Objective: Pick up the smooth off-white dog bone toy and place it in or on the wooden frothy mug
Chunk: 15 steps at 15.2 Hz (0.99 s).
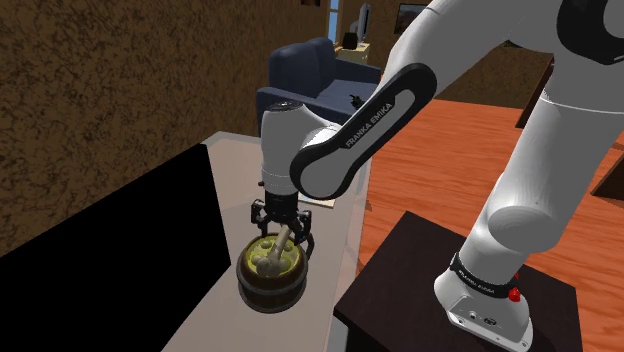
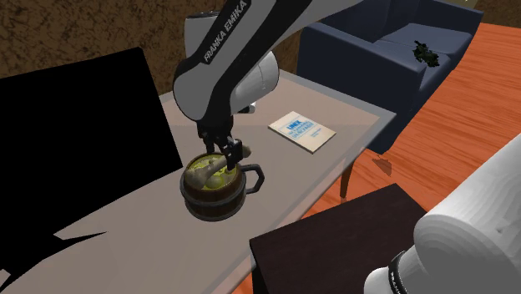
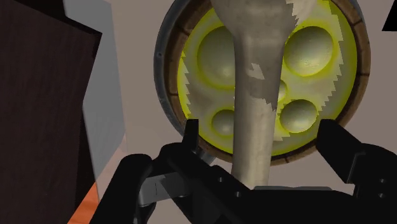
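Hand (image 3: 261, 130) wide, clear of smooth off-white bone (image 3: 257, 76); bone leans in round wooden mug (image 1: 268, 290); froth (image 3: 308, 51) yellow, bubbly.

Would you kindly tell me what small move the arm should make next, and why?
Probably lift the gripper straight up. Its fingers stand apart, clear of the bone toy, whose far end rests on the yellow froth inside the mug, so it looks released.

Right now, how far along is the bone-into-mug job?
Done: the bone toy rests on the froth inside the mug, upper end leaning over the rim. In hand: the gripper is open, fingers clear of the shaft. Left: only withdrawing the arm.
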### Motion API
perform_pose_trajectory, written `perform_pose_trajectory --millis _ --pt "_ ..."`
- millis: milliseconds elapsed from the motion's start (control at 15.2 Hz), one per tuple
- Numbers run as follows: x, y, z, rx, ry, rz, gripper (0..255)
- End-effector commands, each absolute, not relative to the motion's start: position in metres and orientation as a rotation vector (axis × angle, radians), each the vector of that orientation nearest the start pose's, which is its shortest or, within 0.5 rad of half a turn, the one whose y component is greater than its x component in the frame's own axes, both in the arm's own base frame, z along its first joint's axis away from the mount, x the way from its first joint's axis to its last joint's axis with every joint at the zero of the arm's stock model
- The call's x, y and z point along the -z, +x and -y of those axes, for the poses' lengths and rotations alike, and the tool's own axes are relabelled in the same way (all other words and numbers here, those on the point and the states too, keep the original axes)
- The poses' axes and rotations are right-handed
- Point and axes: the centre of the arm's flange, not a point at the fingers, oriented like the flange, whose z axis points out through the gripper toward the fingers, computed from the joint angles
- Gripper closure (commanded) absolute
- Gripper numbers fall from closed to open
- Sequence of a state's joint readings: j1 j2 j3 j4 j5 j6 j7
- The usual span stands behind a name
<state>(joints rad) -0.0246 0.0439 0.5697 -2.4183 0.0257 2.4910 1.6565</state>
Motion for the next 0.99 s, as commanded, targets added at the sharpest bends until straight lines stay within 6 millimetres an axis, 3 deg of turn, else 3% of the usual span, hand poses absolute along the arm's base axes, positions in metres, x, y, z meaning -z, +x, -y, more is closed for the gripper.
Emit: perform_pose_trajectory --millis 0,132,396,924 --pt "-0.297 0.421 -0.256 -0.030 -2.609 -1.658 0" --pt "-0.297 0.421 -0.256 -0.030 -2.609 -1.658 0" --pt "-0.347 0.421 -0.253 -0.030 -2.609 -1.658 0" --pt "-0.347 0.421 -0.253 -0.030 -2.609 -1.658 0"
